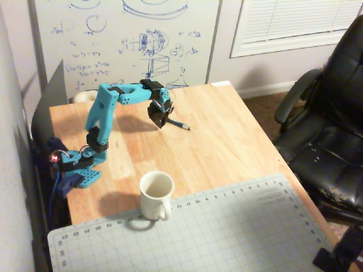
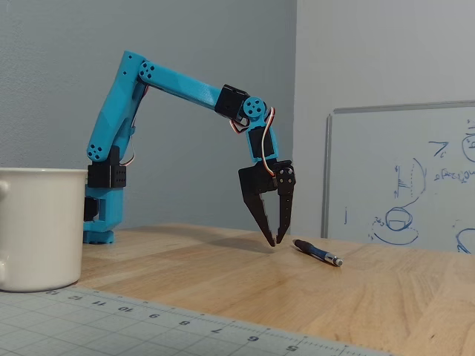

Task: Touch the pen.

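**Gripper tips hang just beside the pen**

In the fixed view we see the blue arm (image 2: 148, 81) reaching out and bending down, with the black gripper (image 2: 275, 240) pointing at the wooden table (image 2: 223, 267). Its two fingers meet at the tips, so we read it as pressed together with nothing between them. The tips sit just above the wood (a thin strip of shadow shows under them).

The pen (image 2: 318, 252) lies flat on the table just to the right of the tips in this view, near but apart from them; we see a small gap between the nearest pen end and the fingertips. Its blue-grey section is toward the far end from the gripper.

In the overhead view the gripper (image 1: 160, 123) hangs over the table (image 1: 227, 141), and the pen (image 1: 179, 124) stretches away from it to the right. The white mug (image 1: 156, 194) stands well apart from the gripper, toward the bottom of that view, at the edge of the grey cutting mat (image 1: 227, 232).
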